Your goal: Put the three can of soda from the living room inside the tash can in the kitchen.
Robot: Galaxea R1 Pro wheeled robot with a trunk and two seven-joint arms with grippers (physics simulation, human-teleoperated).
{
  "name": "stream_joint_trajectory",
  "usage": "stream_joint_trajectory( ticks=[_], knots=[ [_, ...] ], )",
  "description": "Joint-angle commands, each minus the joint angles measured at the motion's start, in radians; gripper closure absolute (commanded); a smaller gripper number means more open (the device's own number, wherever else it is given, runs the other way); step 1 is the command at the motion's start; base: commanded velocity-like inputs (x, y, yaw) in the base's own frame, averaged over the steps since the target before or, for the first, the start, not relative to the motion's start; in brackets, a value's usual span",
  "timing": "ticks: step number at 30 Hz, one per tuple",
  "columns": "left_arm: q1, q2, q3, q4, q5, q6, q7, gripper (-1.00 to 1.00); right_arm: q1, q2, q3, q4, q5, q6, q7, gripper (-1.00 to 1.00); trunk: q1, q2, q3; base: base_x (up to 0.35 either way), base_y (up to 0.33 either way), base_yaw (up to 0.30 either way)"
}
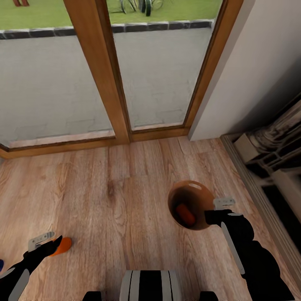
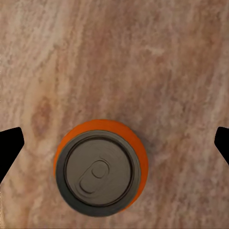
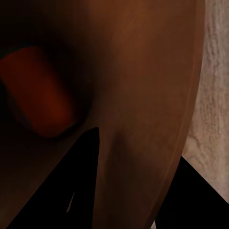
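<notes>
Fingers of the left gripper [image 2: 114, 143] stand spread wide, one on each side of an upright orange can [image 2: 101, 168] on the wood floor [image 1: 117, 188], touching nothing; it hovers above, empty. That can sits well to the left of the bin [image 1: 196, 192], near the robot's base. The right gripper [image 1: 220, 211] has its fingers astride the bin's wall at the rim's right side, one inside and one outside; I take it for a grip on the rim, though contact is hard to see.

Risks, as I judge them: the can lies off-centre between the left fingers, so one closing finger could strike first and topple or roll it. A pull from the right arm could tilt the bin and spill what's inside.

Count: two orange cans, the second one [image 1: 185, 214] lying inside the bin; one bin; two grippers. A blue sliver [image 1: 1, 264] at the far left edge I cannot identify.
</notes>
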Motion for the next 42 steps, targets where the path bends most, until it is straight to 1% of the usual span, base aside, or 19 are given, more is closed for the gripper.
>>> stream_joint_trajectory(
  ticks=[1, 10, 29, 42],
  knots=[
    [0.0, 0.0, 0.0, 0.0, 0.0, 0.0, 0.0, -1.0, 0.0, 0.0, 0.001, 0.0, -0.008, -0.001, 0.0, 1.0, 0.0, 0.0, -0.002, 0.0, 0.0, 0.0],
    [0.0, 0.0, 0.0, 0.0, 0.0, 0.0, 0.0, -1.0, 0.0, 0.0, 0.001, 0.0, -0.009, -0.001, 0.0, 1.0, 0.0, 0.0, -0.011, 0.0, 0.0, 0.0],
    [0.0, 0.001, 0.0, 0.0, 0.0, 0.0, -0.001, -1.0, 0.0, 0.0, 0.001, 0.0, -0.009, -0.001, 0.0, 1.0, 0.0, 0.0, -0.012, 0.016, 0.0, 0.0],
    [0.0, 0.001, 0.0, 0.001, 0.0, 0.0, -0.001, -1.0, 0.0, 0.0, 0.001, 0.0, -0.009, -0.001, 0.0, 1.0, 0.0, 0.0, -0.012, 0.0, 0.05, 0.0]
  ],
)
